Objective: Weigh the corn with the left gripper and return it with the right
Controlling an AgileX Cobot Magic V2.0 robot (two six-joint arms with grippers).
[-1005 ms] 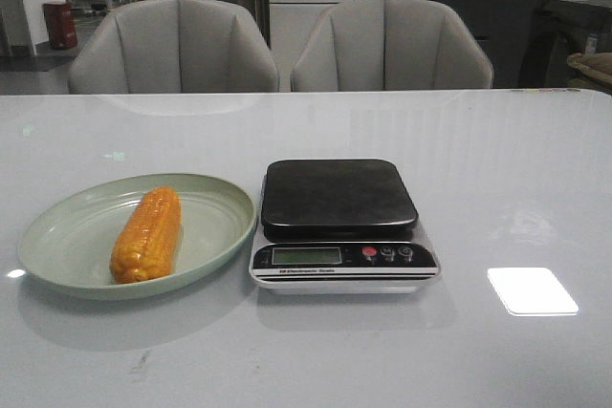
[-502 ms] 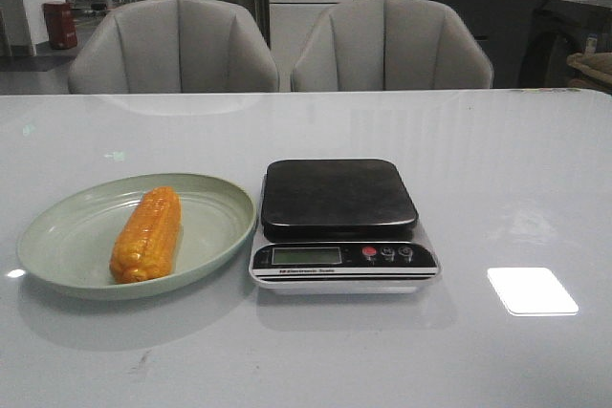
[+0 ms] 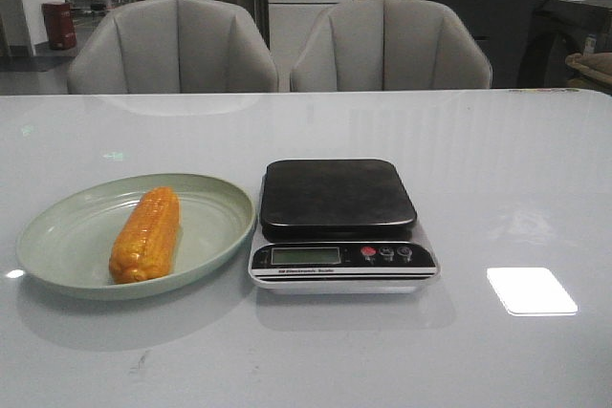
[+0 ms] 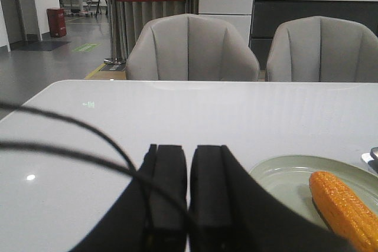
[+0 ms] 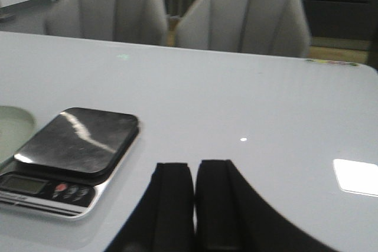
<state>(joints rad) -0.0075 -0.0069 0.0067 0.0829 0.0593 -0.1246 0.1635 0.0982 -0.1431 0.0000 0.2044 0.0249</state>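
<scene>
The orange-yellow corn (image 3: 145,235) lies on a green plate (image 3: 67,236) at the table's left, pointing away from me. It also shows in the left wrist view (image 4: 344,206) on the plate (image 4: 283,178). A kitchen scale (image 3: 338,198) with a black platform stands right of the plate and shows in the right wrist view (image 5: 77,140). My left gripper (image 4: 188,151) is shut and empty, above the table beside the plate. My right gripper (image 5: 195,166) is shut and empty, beside the scale. Neither gripper shows in the front view.
Two grey chairs (image 3: 172,45) (image 3: 392,45) stand behind the table's far edge. A bright light patch (image 3: 531,290) lies on the white table to the right of the scale. Black cables (image 4: 71,140) loop across the left wrist view.
</scene>
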